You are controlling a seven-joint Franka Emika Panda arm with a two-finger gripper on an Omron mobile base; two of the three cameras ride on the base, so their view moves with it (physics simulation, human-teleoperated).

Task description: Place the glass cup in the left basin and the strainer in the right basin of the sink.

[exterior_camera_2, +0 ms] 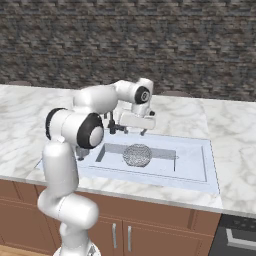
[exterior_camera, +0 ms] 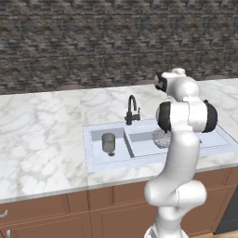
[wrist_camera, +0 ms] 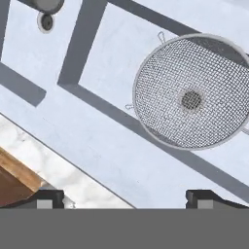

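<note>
Glass cup (exterior_camera: pixel 109 142) upright in left basin (exterior_camera: pixel 99 155); strainer (exterior_camera_2: pixel 137 154) in right basin (exterior_camera_2: pixel 187 164).

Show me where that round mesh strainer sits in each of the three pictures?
Left base view: strainer in the right basin, partly behind the arm.
Right base view: strainer mid-picture, in the same basin.
Hand view: strainer at upper right, seen from above.
Shared landmark: the sink's divider, left of the strainer.
</note>
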